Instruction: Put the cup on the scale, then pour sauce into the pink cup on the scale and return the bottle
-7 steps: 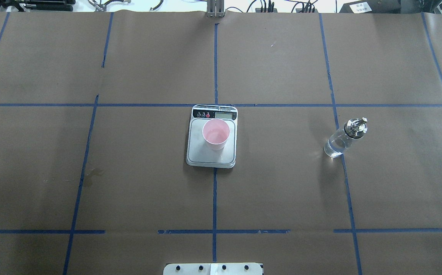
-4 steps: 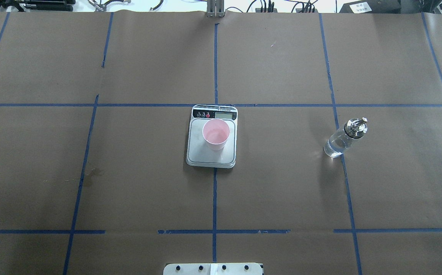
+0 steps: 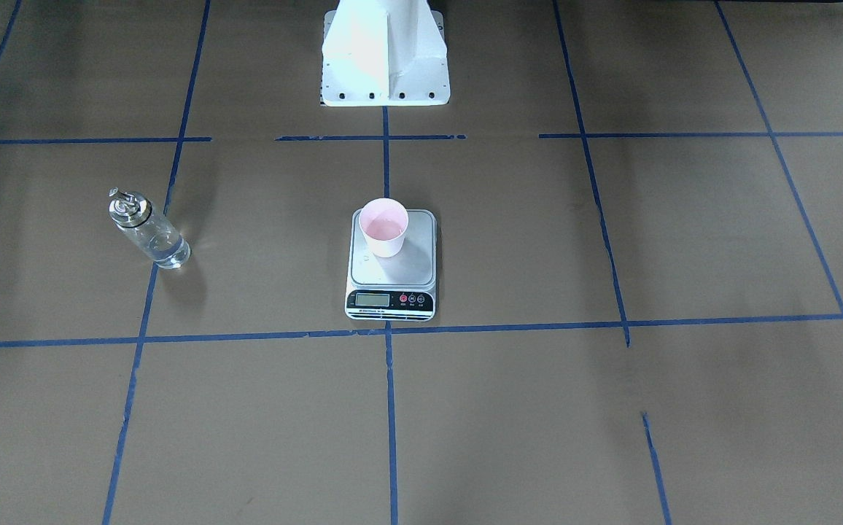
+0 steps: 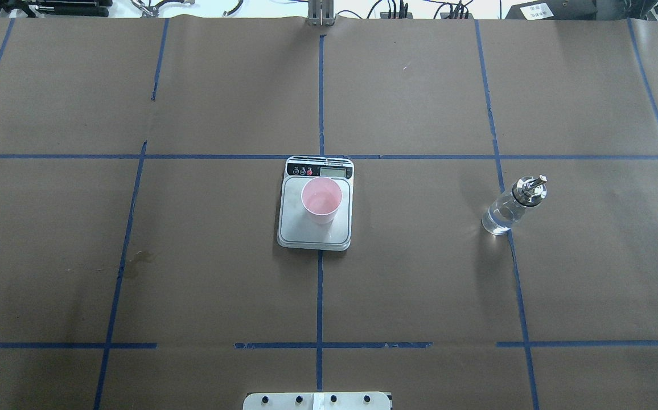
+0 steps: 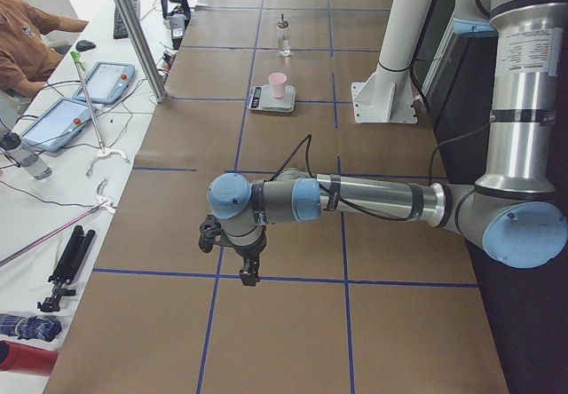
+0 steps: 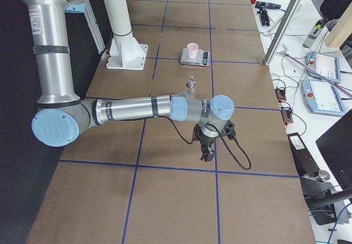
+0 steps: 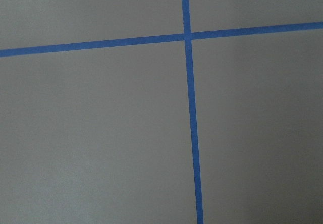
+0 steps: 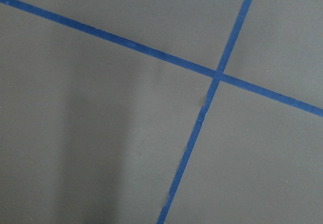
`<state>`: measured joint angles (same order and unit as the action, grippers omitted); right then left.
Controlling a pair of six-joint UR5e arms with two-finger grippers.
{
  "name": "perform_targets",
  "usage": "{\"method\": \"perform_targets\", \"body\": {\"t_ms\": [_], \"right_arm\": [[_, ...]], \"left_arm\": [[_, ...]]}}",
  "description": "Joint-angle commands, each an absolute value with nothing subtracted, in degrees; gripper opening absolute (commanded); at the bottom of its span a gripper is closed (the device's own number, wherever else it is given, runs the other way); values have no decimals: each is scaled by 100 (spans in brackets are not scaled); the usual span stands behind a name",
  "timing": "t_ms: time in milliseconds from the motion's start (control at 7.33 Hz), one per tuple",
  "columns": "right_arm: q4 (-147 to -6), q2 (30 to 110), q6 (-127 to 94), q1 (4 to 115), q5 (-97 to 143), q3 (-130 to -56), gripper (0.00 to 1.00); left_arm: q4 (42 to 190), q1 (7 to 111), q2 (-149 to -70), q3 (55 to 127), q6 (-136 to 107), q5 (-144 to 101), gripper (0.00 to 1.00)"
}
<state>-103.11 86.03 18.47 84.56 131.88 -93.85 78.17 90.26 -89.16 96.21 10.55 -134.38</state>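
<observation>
The pink cup [image 4: 321,200] stands upright on the scale [image 4: 295,228] at the table's centre, slightly towards the display strip. Off on the robot's right side, the clear glass bottle [image 4: 505,212] stands on the paper with clear sauce [image 3: 166,251] in its lower part and a metal spout on top. Nothing holds either one. My left gripper [image 5: 248,272] shows only in the exterior left view, far from the scale, pointing down over the paper. My right gripper [image 6: 207,155] shows in the exterior right view, near the bottle [image 6: 191,84], and at the top edge of the exterior left view. I cannot tell whether either gripper is open or closed. Both wrist views show only paper and tape.
Brown paper with a blue tape grid covers the table. The white robot pedestal [image 3: 385,58] stands at the table's robot-side edge. A person [image 5: 22,43] sits at a side bench with teach pendants [image 5: 111,82] and cables.
</observation>
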Motion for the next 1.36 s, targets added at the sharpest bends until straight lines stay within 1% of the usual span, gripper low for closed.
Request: {"method": "perform_targets", "body": {"t_ms": [0, 1227], "right_arm": [[-10031, 8762, 1846, 8464, 13192, -9387, 100], [-9722, 8991, 1802, 8473, 13227, -9326, 100]], "left_arm": [[7988, 9026, -8938, 9624, 1055, -13438, 100], [8209, 9009, -9009, 9606, 1020, -13447, 100]]}}
